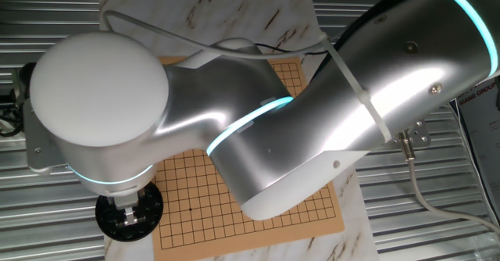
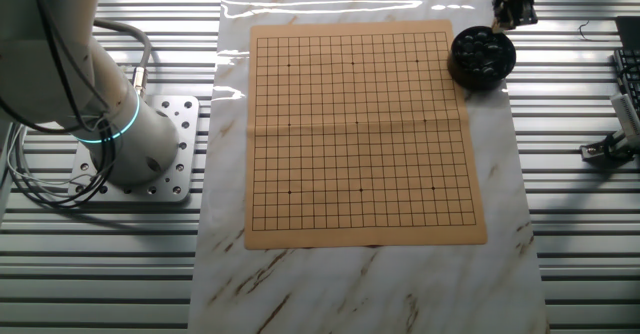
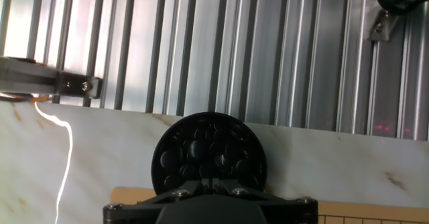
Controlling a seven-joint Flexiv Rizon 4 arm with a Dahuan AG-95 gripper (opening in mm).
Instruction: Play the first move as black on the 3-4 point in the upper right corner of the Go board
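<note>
Many small glossy black stones (image 3: 208,150) fill a round black bowl (image 3: 163,158), seen from above in the hand view, where they lie heaped together and none can be told apart as the one for the task. That bowl stands on the marble tabletop (image 2: 350,284), just off the far right corner of the Go board (image 2: 360,134) in the other fixed view, close beside the board's edge but not on it. No stone lies anywhere on the board's grid that shows.

Directly above the bowl hangs the gripper (image 3: 209,181); in the hand view its dark body fills the bottom edge and the fingers meet in a narrow seam just over the near rim of the bowl. They look drawn close together, with nothing visible between them, though the tips are too dark to be sure. In the other fixed view the gripper (image 2: 512,4) shows only as a dark shape at the top edge, above the bowl (image 2: 482,56).

In one fixed view the silver arm (image 1: 312,128) crosses most of the board (image 1: 203,191), and the bowl (image 1: 130,212) sits at lower left under the arm's wrist
</note>
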